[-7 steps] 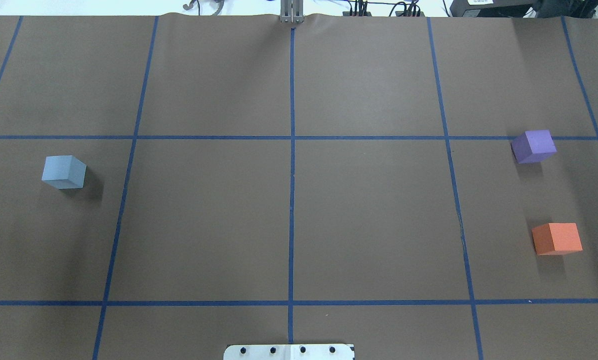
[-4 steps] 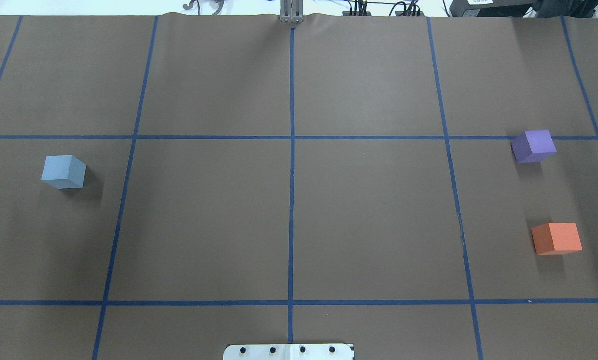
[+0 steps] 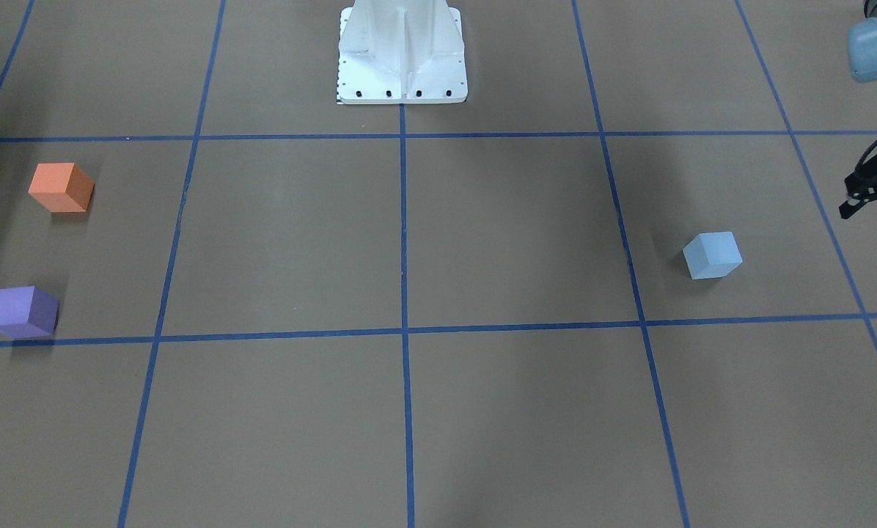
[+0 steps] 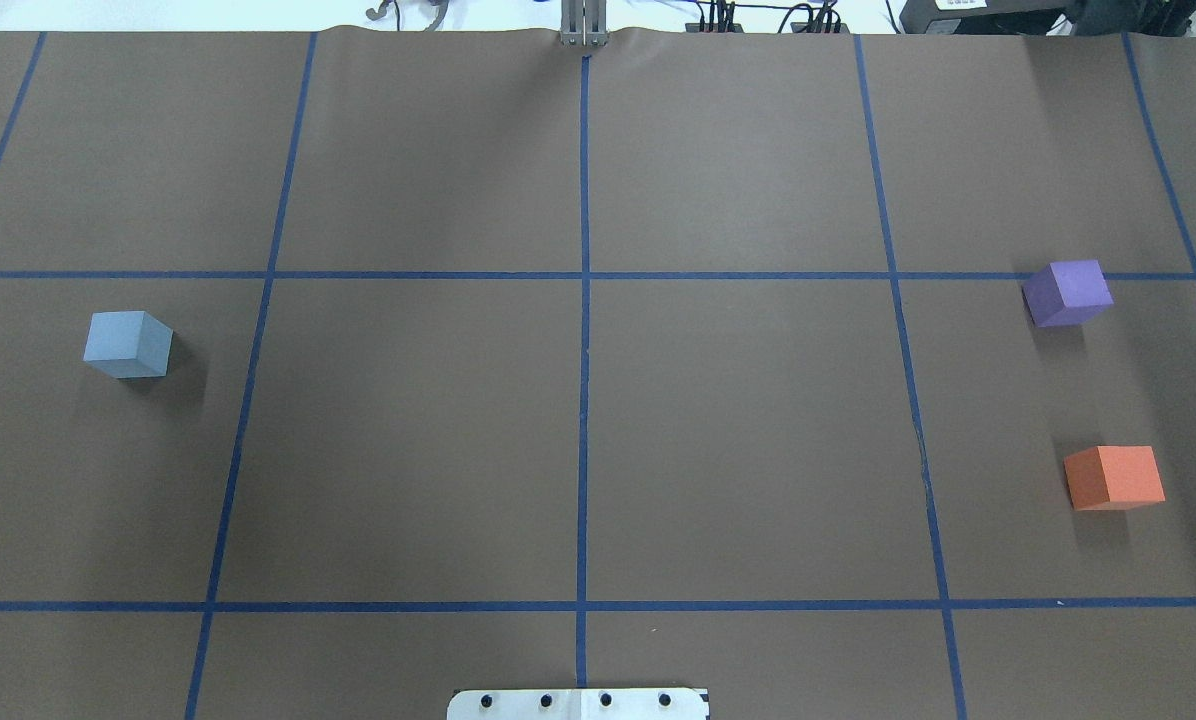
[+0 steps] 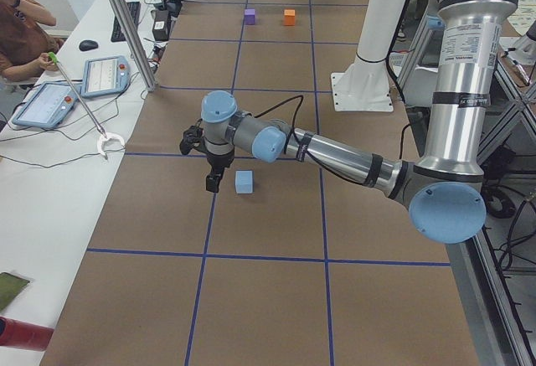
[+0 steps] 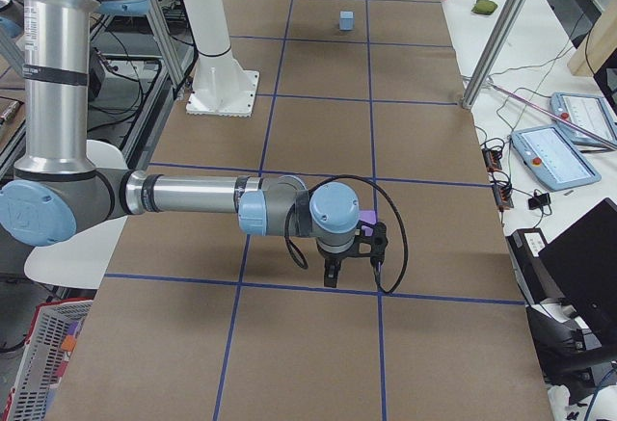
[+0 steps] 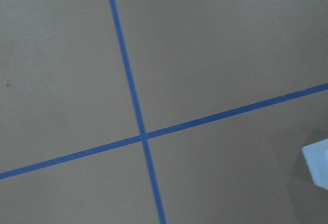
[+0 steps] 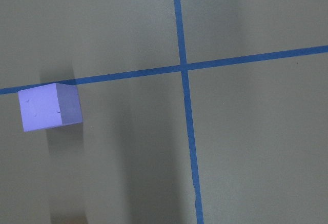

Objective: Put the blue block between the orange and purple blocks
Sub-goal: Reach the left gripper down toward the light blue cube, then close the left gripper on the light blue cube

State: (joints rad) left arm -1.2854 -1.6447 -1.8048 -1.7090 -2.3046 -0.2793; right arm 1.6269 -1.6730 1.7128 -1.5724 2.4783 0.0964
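**Blue block not yet picked up**

Blue block point(image 4: 128, 343) sat alone on the left of the counter point(image 4: 738, 430), ungrasped and well apart from the other two. Purple block point(image 4: 1066, 292) and orange block point(image 4: 1114, 477) stood far right, with the gap between them free. Judged nothing done: grasp, carry across and placing all left. Left jaws hung near the blue block, cut off at the front view's edge; open. Right jaws showed only in the right side view, partly hiding the purple block; also open.
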